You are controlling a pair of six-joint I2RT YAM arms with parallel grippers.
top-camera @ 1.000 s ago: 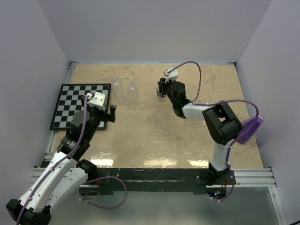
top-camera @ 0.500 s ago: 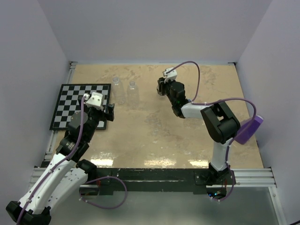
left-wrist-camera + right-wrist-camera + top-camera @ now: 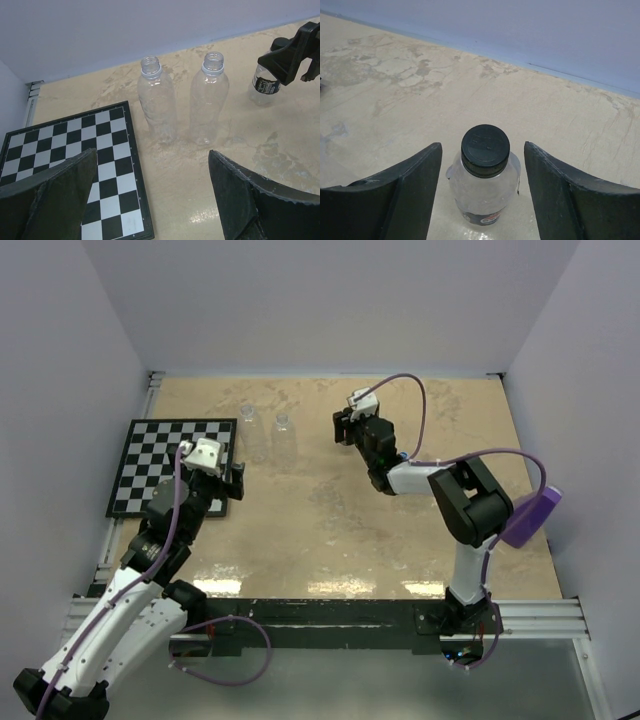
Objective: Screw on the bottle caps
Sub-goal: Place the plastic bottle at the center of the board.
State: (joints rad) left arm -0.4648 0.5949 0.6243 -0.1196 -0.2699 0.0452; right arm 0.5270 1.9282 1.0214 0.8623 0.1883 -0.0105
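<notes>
Right gripper [image 3: 482, 145] spread; bottle [image 3: 482, 197] with black cap [image 3: 485, 148] centred between its fingers, gaps both sides. Left gripper [image 3: 152, 151] spread; uncapped bottles [image 3: 157, 102] [image 3: 210, 97] at its 12 o'clock, well clear.

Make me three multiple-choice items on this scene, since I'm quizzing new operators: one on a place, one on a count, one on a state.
1. Where is the black-capped bottle?
A) lying on its side
B) upright between the right tool's fingers
C) stacked on another bottle

2. How many bottles stand without a cap?
A) none
B) one
C) two

3. The left tool is:
A) open and empty
B) shut on a cap
C) shut on a bottle

Answers:
1 B: the right wrist view shows it upright with a finger on either side, each apart from it.
2 C: two open-necked bottles stand side by side in the left wrist view.
3 A: its fingers are spread wide with nothing between them.
</notes>
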